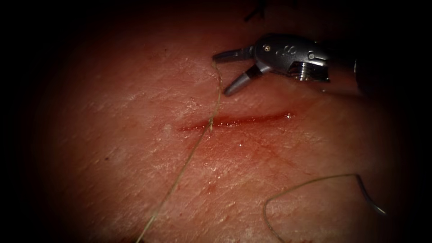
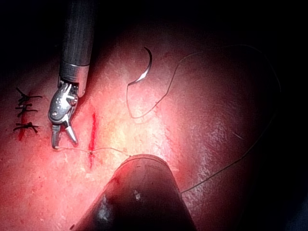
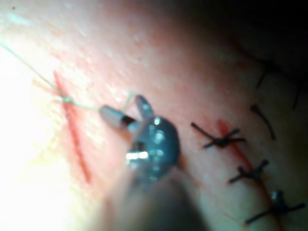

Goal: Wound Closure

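Two tools work the scene: the left one is at the lower edge, and the right arm's needle driver (image 1: 226, 74) comes in above the cut (image 1: 236, 120) with its 2 jaws spread wide and gripping nothing, the tips poised just beside the upper end of the thread (image 1: 218, 96). That pale thread runs down from the tips, crosses the cut near its left end where it passes through the tissue (image 1: 135, 148), and trails off toward the tissue's lower edge. Red fluid (image 1: 265, 119) lines the narrow slit, which lies open along the rest of its length to the right of the stitch. The curved needle (image 1: 370, 197) lies loose on the surface well below the cut toward the tissue's lower right, not in the tissue and held by neither tool, with a slack loop of thread curling away from it. From the left wrist camera the needle (image 2: 144, 70) glints on the tissue apart from the cut (image 2: 92, 134), and the open right tool (image 2: 63, 137) hangs close beside the thread (image 2: 108, 150) crossing the slit. Beyond it sit 3 dark finished stitches (image 2: 25, 113) on a second cut, seen also from the right wrist camera (image 3: 219, 140), where the open jaws of the tool (image 3: 122, 109) flank the thread (image 3: 79, 104).
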Available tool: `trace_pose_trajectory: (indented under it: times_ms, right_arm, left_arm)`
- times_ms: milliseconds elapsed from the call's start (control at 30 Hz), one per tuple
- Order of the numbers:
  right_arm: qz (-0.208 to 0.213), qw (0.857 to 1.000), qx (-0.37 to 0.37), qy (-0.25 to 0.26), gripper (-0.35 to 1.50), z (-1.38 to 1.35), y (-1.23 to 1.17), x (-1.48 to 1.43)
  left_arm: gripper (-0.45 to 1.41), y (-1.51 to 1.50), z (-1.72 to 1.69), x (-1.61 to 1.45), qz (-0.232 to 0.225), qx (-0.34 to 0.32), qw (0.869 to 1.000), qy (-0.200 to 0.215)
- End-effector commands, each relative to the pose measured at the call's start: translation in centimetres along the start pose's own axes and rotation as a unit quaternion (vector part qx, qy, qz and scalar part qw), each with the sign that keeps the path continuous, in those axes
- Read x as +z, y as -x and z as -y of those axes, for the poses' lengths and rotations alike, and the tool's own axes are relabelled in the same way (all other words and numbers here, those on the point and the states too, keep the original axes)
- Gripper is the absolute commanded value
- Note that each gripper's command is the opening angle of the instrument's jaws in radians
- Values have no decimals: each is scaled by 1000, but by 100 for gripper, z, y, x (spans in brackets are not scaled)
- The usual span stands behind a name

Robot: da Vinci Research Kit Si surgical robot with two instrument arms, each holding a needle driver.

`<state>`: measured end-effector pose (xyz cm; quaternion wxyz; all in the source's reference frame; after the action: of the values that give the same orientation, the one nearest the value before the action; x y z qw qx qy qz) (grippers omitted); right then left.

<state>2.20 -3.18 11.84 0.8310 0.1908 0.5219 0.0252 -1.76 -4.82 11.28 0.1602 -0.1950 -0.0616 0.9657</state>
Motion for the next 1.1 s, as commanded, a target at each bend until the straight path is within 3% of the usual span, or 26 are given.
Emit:
trace_pose_trajectory:
  times_ms: [33,267,333,433,467,500,567,733,1100]
  right_arm:
    - [-2,1000,10,17,118,-2,-3,-5]
    - [-21,994,52,89,108,16,-14,-47]
    - [-28,993,59,101,86,27,-19,-54]
    - [-39,990,67,115,71,42,-32,-56]
    - [-46,989,71,120,67,46,-37,-55]
    - [-66,988,67,126,47,54,-49,-50]
    - [-73,986,64,137,29,60,-61,-42]
    - [-84,981,63,161,-1,59,-80,-17]
    - [-80,978,50,188,-28,23,-101,30]
  left_arm:
    - [-45,-2,6,5,3,-2,1000,1]
    - [-45,2,52,-7,20,-1,1000,-16]
    - [-45,5,66,-7,26,-1,999,-24]
    - [-45,10,89,-3,34,-2,999,-36]
    - [-45,11,98,1,34,-3,999,-39]
    - [-45,14,109,8,46,1,998,-45]
    - [-45,16,120,18,60,7,997,-55]
    - [-45,20,142,33,80,15,994,-72]
    - [-45,23,150,41,99,34,991,-87]
